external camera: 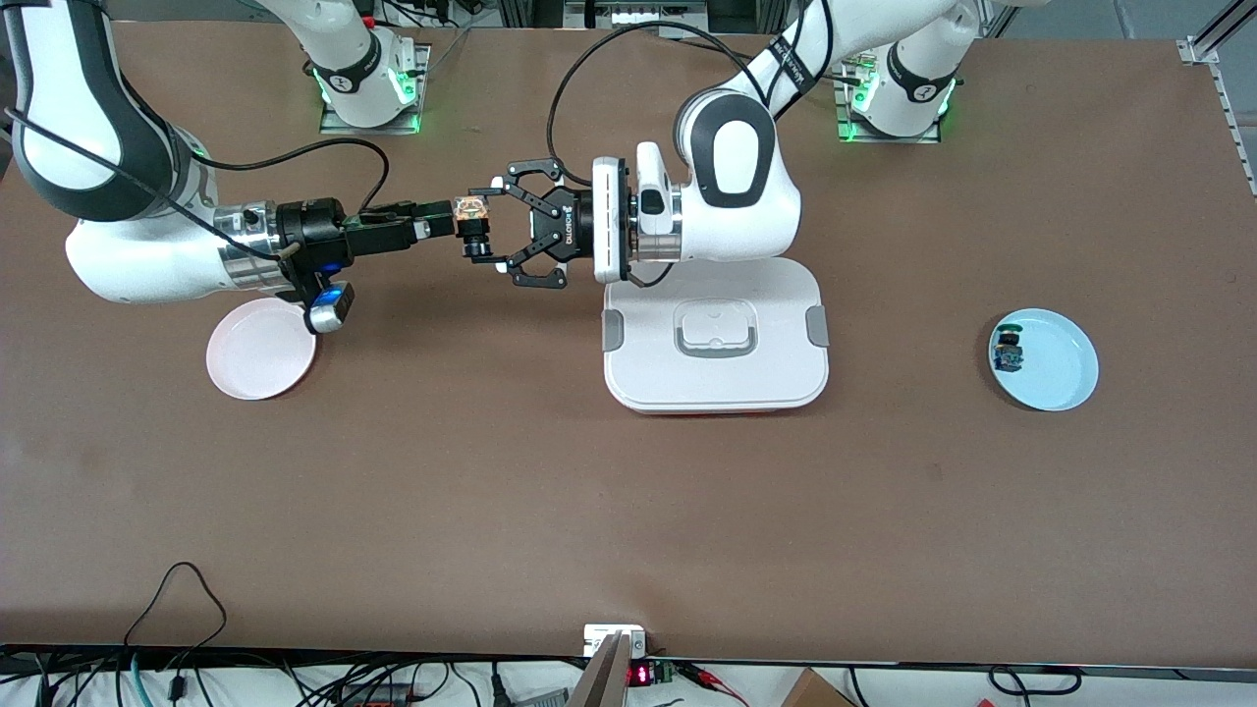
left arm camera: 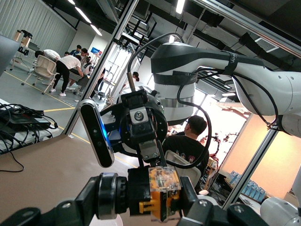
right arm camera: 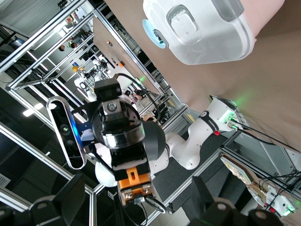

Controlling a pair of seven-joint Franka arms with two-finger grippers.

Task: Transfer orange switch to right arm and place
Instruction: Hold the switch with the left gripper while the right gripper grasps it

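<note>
The orange switch [external camera: 473, 214] is in the air between the two grippers, over bare table beside the white container. My left gripper [external camera: 485, 226], with black linkage fingers, is shut on it lengthwise, one pad on each end. The left wrist view shows this close up: the switch [left arm camera: 155, 188] has its black body and cap on one side and its orange block on the other. My right gripper [external camera: 452, 218], long and slim, reaches in from the right arm's end of the table. Its fingers stand open on either side of the orange block [right arm camera: 132, 178].
A white lidded container [external camera: 786, 378] sits under the left arm's wrist and also shows in the right wrist view [right arm camera: 235, 42]. An empty pink plate [external camera: 260, 353] lies below the right arm. A light blue plate [external camera: 1065, 368] toward the left arm's end holds a green-capped switch [external camera: 1008, 350].
</note>
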